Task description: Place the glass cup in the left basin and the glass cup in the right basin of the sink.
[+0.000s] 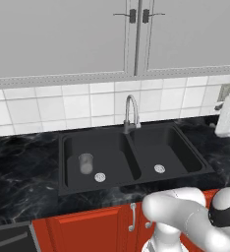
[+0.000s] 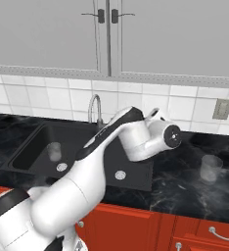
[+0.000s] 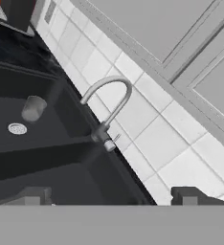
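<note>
Gripper (image 3: 109, 198) is held spread wide with nothing between its tips, and is raised above the sink (image 1: 63, 189), aimed toward the tap (image 3: 106, 103) and tiled wall (image 3: 152, 139); one glass cup (image 2: 211, 168) is stood upright on the black marbled counter (image 2: 185, 191), well to the right of the sink; right basin (image 1: 178, 147) is seen with its silver drain; second glass cup (image 1: 86, 163) is stood upright in the left basin (image 1: 109, 152), beside that basin's own drain; grey cabinets (image 1: 63, 34) are hung behind.

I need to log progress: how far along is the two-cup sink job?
Done: one glass cup stands in the left basin. In hand: nothing; the gripper is open and empty. Left: the second glass cup sits on the counter; the right basin holds none.
</note>
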{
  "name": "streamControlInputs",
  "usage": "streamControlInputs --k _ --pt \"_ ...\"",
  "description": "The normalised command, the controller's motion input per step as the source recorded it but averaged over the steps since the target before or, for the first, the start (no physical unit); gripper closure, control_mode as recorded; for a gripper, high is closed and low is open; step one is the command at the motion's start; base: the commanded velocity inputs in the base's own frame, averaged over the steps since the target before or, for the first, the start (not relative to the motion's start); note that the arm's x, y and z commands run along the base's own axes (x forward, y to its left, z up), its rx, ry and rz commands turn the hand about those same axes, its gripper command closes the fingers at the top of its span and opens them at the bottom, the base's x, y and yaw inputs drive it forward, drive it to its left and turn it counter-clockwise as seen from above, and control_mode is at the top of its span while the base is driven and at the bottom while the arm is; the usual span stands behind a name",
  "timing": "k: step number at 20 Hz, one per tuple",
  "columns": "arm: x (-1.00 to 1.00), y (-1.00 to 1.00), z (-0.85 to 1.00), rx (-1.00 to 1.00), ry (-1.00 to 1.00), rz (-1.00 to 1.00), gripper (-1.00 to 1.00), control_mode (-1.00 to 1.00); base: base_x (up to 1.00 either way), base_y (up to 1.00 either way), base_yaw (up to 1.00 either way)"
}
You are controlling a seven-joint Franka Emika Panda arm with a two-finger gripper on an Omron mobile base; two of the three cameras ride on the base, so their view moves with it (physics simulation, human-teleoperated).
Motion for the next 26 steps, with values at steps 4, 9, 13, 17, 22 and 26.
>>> streamControlInputs --k 4,9,13,17,22,26 --pt "-0.12 -0.28 0.36 0.16 0.14 -0.08 -1.00 -1.00 0.00 0.00 0.00" --pt "-0.07 -0.17 0.40 -0.16 0.12 -0.01 -1.00 -1.00 0.00 0.00 0.00" --pt "-0.06 -0.07 0.18 -0.42 0.12 0.00 -1.00 -1.00 0.00 0.00 0.00" --pt "0.00 -0.18 -0.02 -0.42 0.14 0.03 -1.00 -1.00 0.00 0.00 0.00" --pt "0.00 -0.24 -0.43 -0.41 0.19 0.12 -1.00 -1.00 0.00 0.00 0.00" --pt "0.00 -0.33 -0.73 -0.33 0.21 0.17 -1.00 -1.00 0.00 0.00 0.00"
